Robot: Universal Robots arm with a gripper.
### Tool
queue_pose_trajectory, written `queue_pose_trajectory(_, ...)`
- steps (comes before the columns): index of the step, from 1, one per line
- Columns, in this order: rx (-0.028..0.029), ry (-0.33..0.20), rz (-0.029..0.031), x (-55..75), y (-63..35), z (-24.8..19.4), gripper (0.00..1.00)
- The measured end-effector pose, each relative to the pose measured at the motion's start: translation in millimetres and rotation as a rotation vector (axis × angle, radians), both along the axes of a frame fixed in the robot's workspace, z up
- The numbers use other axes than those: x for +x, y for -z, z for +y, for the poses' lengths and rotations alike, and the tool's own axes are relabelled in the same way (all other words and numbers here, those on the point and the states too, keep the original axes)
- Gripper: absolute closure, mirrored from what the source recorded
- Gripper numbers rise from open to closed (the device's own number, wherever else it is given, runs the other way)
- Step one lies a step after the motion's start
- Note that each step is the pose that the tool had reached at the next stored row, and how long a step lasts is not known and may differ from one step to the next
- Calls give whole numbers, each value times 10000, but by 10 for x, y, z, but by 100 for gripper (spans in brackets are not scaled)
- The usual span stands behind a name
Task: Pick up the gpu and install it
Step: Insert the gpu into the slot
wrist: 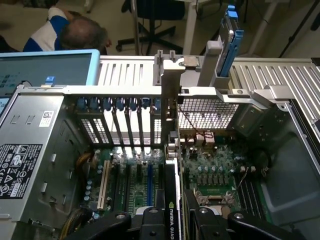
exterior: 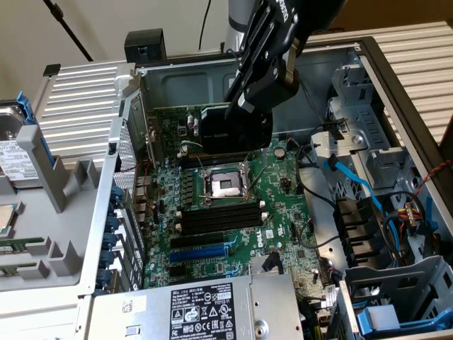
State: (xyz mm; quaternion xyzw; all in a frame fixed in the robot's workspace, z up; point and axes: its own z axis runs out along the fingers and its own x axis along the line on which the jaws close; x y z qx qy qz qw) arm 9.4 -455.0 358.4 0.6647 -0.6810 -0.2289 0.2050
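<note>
The jaws are clenched on the gpu, one finger on each broad face. In the exterior view this sits in the upper middle of the frame, where the dark arm reaches down into the open computer case. The card's black cooler faces the camera and hangs over the far part of the green motherboard, just beyond the square CPU socket. Whether the card's lower edge touches the board or a slot I cannot tell.

Closer to the camera than the socket lie long black memory slots, then a blue slot. A silver power supply with a black label lies at the lower middle. Blue cables run through the drive bays at the exterior view's right. A grey ribbed panel and a hard drive sit at the exterior view's left.

The wrist view looks along the gpu edge-on, with the black fingers pressed against both of its sides. Its silver bracket stands upright against the row of rear slot openings in the case wall. A white slot and a blue slot run along the motherboard beside the card. Beyond the case a person bends down near a screen.
</note>
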Motion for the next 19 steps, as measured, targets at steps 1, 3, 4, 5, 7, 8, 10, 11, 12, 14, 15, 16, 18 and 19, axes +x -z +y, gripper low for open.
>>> queue_pose_trajectory(1, -2, -1, 8, -2, 0, -7, 74)
queue_pose_trajectory(3, -1, -1, 25, -5, 11, -21, 74)
queue_pose_trajectory(4, -1, 1, 33, -7, 20, -28, 74)
queue_pose_trajectory(5, -3, 1, 40, -7, 29, -39, 74)
queue_pose_trajectory(7, -2, 1, 41, -7, 59, -54, 74)
queue_pose_trajectory(8, -3, 1, 42, -7, 74, -58, 74)
queue_pose_trajectory(10, -4, 0, 42, -7, 88, -59, 74)
queue_pose_trajectory(11, -5, 0, 43, -7, 88, -59, 74)
queue_pose_trajectory(12, -4, 0, 42, -6, 88, -59, 74)
queue_pose_trajectory(14, -4, 0, 42, -7, 88, -59, 74)
queue_pose_trajectory(15, -3, 0, 42, -7, 88, -59, 74)
queue_pose_trajectory(16, -3, 0, 42, -7, 91, -59, 74)
queue_pose_trajectory(18, 0, 0, 42, -7, 104, -60, 74)
queue_pose_trajectory(19, -2, 1, 40, -7, 114, -64, 74)
